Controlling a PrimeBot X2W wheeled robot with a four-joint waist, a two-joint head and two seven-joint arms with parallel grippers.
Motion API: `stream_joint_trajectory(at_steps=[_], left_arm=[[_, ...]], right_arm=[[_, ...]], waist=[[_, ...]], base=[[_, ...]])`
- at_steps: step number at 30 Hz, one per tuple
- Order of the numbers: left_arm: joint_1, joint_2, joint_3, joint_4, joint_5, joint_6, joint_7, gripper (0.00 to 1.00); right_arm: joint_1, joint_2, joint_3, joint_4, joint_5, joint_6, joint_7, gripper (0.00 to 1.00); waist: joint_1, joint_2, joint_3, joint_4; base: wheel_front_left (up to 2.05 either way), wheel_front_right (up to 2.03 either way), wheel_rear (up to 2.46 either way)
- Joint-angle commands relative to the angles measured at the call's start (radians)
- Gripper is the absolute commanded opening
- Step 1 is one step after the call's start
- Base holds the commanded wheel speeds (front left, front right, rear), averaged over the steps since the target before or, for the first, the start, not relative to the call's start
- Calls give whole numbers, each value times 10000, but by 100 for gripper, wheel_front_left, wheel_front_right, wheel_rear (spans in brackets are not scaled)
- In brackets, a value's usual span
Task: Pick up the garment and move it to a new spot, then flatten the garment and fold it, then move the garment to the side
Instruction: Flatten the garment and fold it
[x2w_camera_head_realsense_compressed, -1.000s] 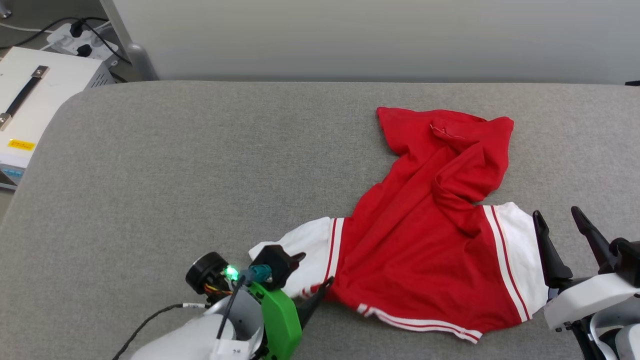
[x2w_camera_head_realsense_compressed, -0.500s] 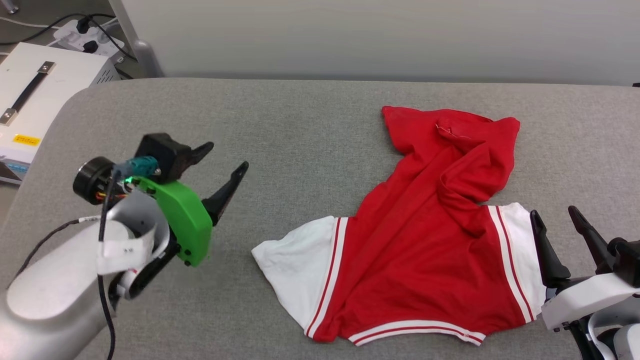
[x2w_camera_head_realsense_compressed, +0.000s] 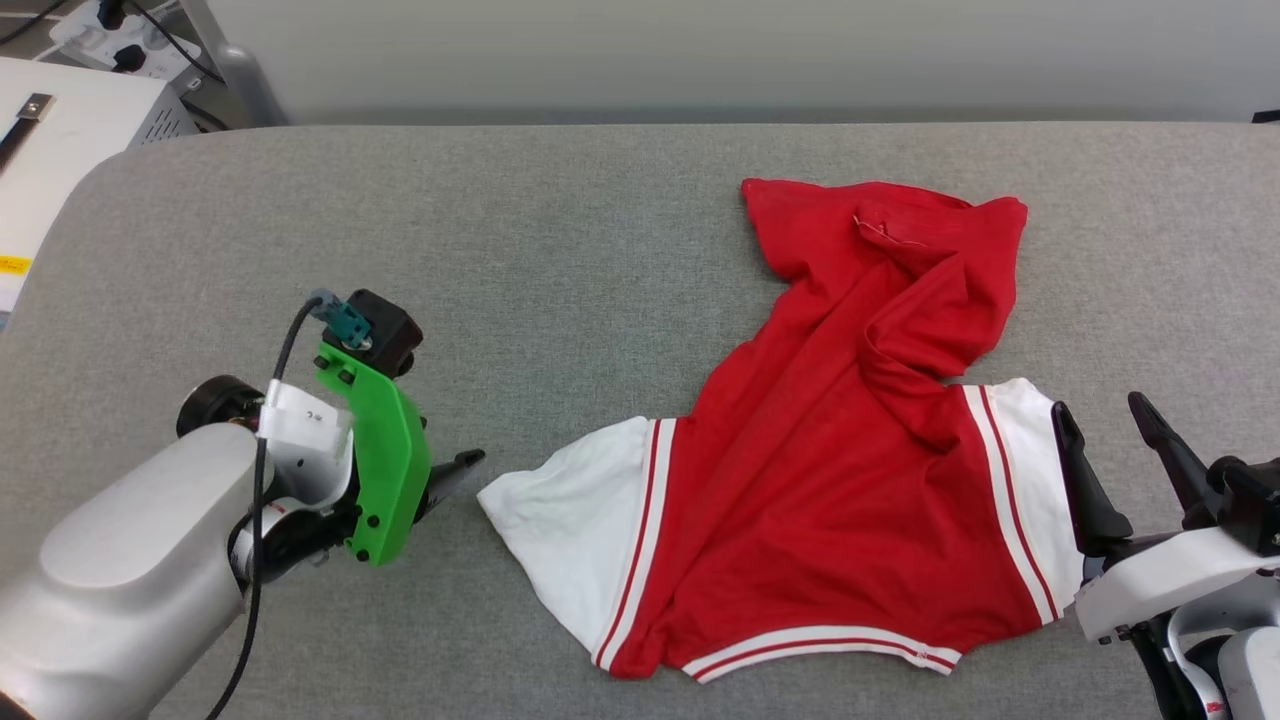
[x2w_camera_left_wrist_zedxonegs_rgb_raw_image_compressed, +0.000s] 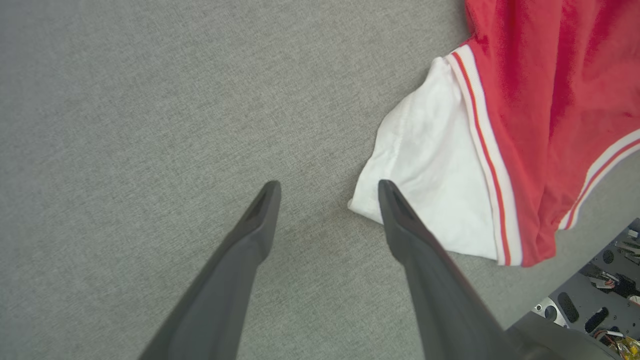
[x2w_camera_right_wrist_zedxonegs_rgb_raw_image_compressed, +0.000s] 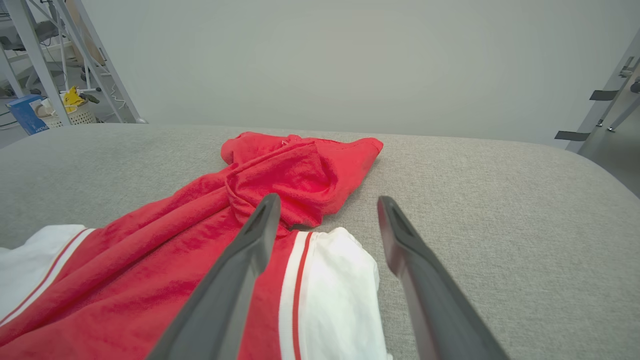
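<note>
Here, the left jaws are standing wide apart and holding nothing, one tip hovering just beside the corner of a white sleeve. The right jaws are gaping likewise, empty, beside the other white sleeve. The shirt is lying rumpled on the right half of the grey tabletop, its far end bunching over itself. Being light, limp cloth, it is likely going to sag and trail, so pinching at the sleeve seams seems wisest. Bare room is lying open to the left. The hem is sitting near the front edge, and a white box is standing beyond the left corner.
</note>
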Motion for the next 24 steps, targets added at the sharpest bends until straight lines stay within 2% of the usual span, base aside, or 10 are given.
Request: stream_joint_trajectory(at_steps=[1,7,17,18,19,20,24], left_arm=[[-170,-174,-125,204,-184,-83,158,100],[-213,-738,-724,895,-215,-224,536,100],[-195,-1474,-1709,2303,335,-272,412,100],[-153,-1523,-1742,2377,307,-273,320,88],[-128,-1555,-1781,2437,315,-274,151,15],[-93,-1556,-1734,2497,303,-275,-403,0],[124,-1342,-1153,2512,-119,-276,-1670,0]], right_arm=[[-203,0,33,30,-57,-9,-68,100],[-422,-19,82,120,-57,-9,-129,100],[-727,81,317,318,-119,-9,-234,100],[-729,83,326,343,-119,-9,-245,100],[-719,83,323,375,-119,-9,-256,100],[-676,77,312,425,-118,-9,-270,100],[-511,37,191,479,-104,-9,-247,100]], waist=[[0,0,128,-101],[0,0,401,-267],[0,0,755,-492],[0,0,746,-501],[0,0,726,-501],[0,0,645,-492],[0,0,371,-411]], base=[[0,0,0],[0,0,0],[0,0,0],[0,0,0],[0,0,0],[0,0,0],[0,0,0]])
